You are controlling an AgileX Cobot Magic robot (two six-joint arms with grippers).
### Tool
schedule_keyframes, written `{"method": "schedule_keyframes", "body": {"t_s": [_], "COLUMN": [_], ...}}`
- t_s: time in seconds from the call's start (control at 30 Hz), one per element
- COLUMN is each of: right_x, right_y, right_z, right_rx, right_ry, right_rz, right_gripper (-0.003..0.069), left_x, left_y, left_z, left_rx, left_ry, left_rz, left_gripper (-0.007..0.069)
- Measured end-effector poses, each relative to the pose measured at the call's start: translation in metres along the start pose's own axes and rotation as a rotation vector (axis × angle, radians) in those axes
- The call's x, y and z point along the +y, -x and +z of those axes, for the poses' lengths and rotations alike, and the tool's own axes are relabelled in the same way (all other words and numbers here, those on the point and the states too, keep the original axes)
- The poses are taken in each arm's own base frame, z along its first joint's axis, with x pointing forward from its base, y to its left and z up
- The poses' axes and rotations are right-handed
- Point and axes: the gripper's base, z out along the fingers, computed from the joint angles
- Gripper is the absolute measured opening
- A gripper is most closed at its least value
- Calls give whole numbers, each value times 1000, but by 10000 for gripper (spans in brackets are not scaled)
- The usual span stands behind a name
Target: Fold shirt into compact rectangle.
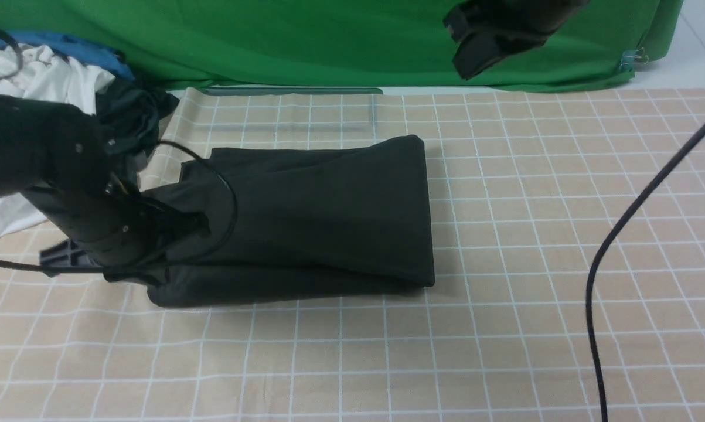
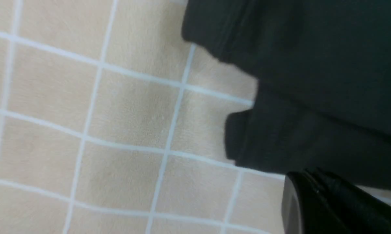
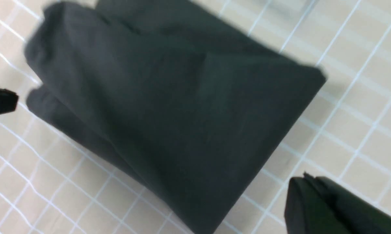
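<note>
The black shirt (image 1: 311, 217) lies folded into a rough, slightly tapered rectangle in the middle of the checked cloth, wider at its near edge. It fills much of the right wrist view as the shirt (image 3: 169, 113). My left arm (image 1: 88, 217) reaches low over its left end. The left gripper (image 2: 304, 177) is shut, its tip right at the shirt's edge (image 2: 312, 130), with no cloth visible between the jaws. My right gripper (image 1: 465, 67) hangs high above the table's far side, shut and empty; in its own view the right gripper (image 3: 304, 178) is off the shirt's corner.
A heap of white and dark garments (image 1: 47, 82) lies at the back left by a blue item (image 1: 82, 50). A green cloth (image 1: 329, 41) closes the back. A black cable (image 1: 622, 228) crosses the right side above the beige checked tablecloth (image 1: 534, 246).
</note>
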Motion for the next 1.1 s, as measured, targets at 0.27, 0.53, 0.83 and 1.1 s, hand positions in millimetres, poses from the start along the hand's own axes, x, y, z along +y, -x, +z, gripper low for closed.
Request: {"method": "schedule_keyframes", "body": {"t_s": [0.27, 0.53, 0.83, 1.1], "right_x": [27, 57, 49, 25], "right_y": [-11, -65, -104, -89], "right_z": [-125, -235, -202, -120], "right_rx": [-245, -457, -480, -343], "right_ry": [-89, -129, -150, -149], "right_rz": [-37, -73, -40, 38], "right_gripper": [45, 45, 45, 45], "left_x": [10, 35, 57, 65], "left_y": [-21, -85, -151, -178], "left_z": [-114, -207, -203, -182], "left_rx": [-323, -614, -645, -619], "left_ry": [-152, -306, -385, -422], "left_rz": [-17, -23, -42, -95], "left_gripper": [13, 13, 13, 13]}}
